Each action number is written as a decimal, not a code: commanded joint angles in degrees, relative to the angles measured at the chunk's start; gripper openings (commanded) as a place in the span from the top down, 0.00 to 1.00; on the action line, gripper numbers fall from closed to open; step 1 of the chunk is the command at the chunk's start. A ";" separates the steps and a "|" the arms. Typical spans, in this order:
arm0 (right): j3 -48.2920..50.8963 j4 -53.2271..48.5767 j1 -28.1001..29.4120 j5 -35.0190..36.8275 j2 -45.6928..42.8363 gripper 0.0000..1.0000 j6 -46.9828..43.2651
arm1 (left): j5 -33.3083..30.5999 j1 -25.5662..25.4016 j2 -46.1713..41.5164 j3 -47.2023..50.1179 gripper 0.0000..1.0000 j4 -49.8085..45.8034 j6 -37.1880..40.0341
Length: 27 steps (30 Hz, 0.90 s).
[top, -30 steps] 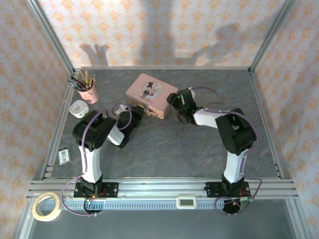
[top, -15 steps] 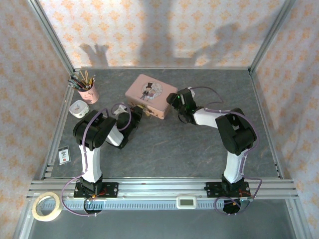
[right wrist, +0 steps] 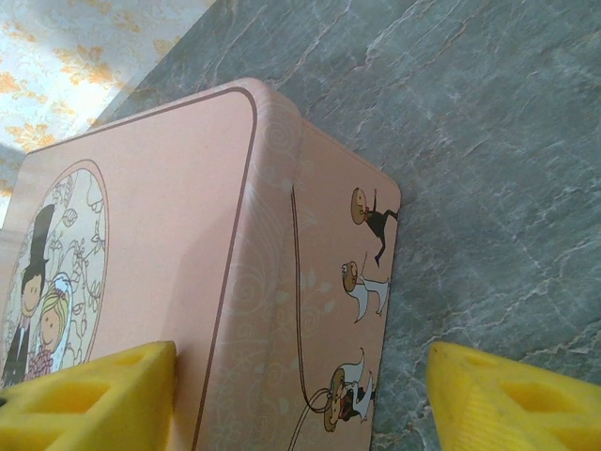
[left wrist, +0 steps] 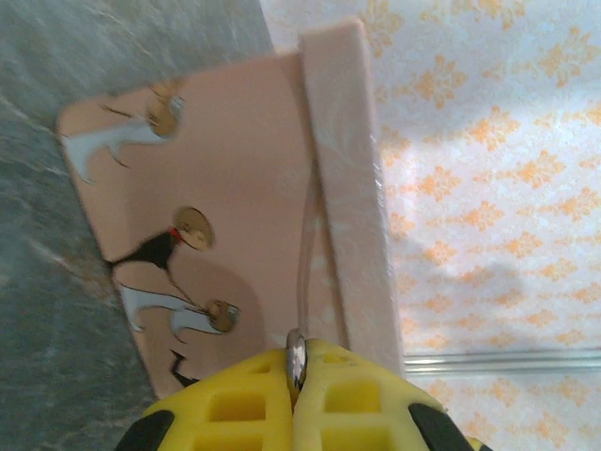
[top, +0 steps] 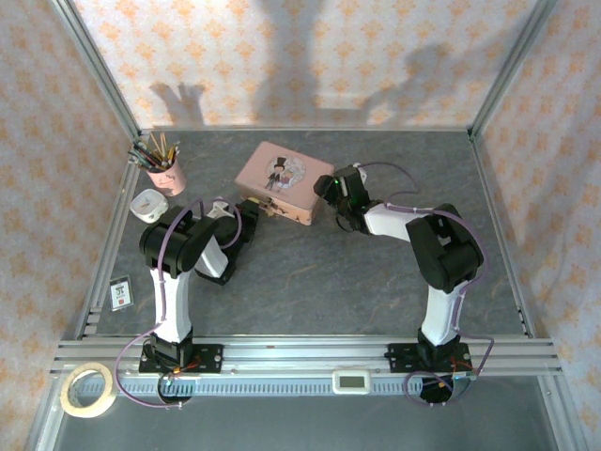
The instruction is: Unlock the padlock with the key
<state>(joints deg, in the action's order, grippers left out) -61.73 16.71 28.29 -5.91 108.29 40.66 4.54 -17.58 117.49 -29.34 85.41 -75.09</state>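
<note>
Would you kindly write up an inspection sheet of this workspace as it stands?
Surface: grey marbled table, nothing spilled.
Job's things: key pinched edge-on; padlock too small to make out.
Clutter: pink tin, closed; pencil cup; white clock; card; tape roll.
Grippers: left gripper shut on the key, facing the tin's side; right gripper open, astride the tin's corner.
Cables: purple cables loop along both arms.
Surroundings: patterned walls, aluminium frame.

Left arm: elbow folded, reaching forward. Left gripper (top: 252, 209): fingers (left wrist: 244, 404) pinched together on the key (left wrist: 296, 361). Right arm: bent leftward. Right gripper (top: 327, 188): fingers (right wrist: 94, 395) spread wide.
</note>
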 commanded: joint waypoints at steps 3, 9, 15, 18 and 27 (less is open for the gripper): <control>-0.43 -5.59 -1.13 4.06 1.74 0.32 -0.66 | -3.22 0.97 -1.59 1.34 1.00 3.64 -1.22; -1.80 -5.25 -1.14 2.91 1.07 0.31 -2.36 | -1.80 1.59 -4.97 3.18 1.00 3.03 -0.31; -0.71 -1.62 -1.19 0.17 -4.36 0.24 -8.16 | 3.32 1.59 -11.80 5.45 1.00 -4.26 2.73; -0.67 -3.30 -1.22 0.23 -7.69 0.15 -12.07 | 6.27 1.51 -16.40 6.56 1.00 -12.13 5.97; 6.00 -9.98 -1.39 12.20 -18.63 0.00 -21.54 | 9.58 -7.25 -32.56 0.57 1.00 -52.58 24.98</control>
<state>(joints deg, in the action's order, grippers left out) -58.65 10.66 27.35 -1.17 92.64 23.81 12.19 -21.69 88.62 -25.67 50.28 -59.75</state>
